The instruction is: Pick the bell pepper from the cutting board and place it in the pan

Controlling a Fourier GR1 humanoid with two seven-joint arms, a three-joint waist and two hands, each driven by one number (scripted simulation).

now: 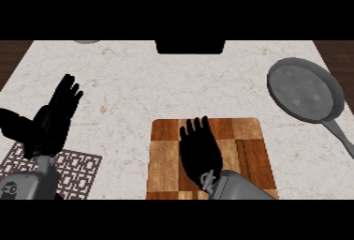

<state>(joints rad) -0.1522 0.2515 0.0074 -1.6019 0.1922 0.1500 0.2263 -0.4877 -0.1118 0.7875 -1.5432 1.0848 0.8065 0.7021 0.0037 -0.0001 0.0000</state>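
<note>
A checkered wooden cutting board [166,154] lies at the counter's front centre. My right hand [200,152] is stretched over it, fingers straight and pointing toward the far edge, and it covers the board's middle. No bell pepper shows anywhere; whether one lies under the hand cannot be told. The grey pan [304,91] sits at the far right with nothing in it, its handle [342,136] running toward the front right. My left hand [55,117] rests open at the left, fingers up.
A brown patterned mat [79,168] lies at the front left under my left forearm. A black object [190,47] stands at the counter's far edge, and a grey rim [86,41] peeks in at the far left. Pale marble counter [173,89] spreads between board and pan.
</note>
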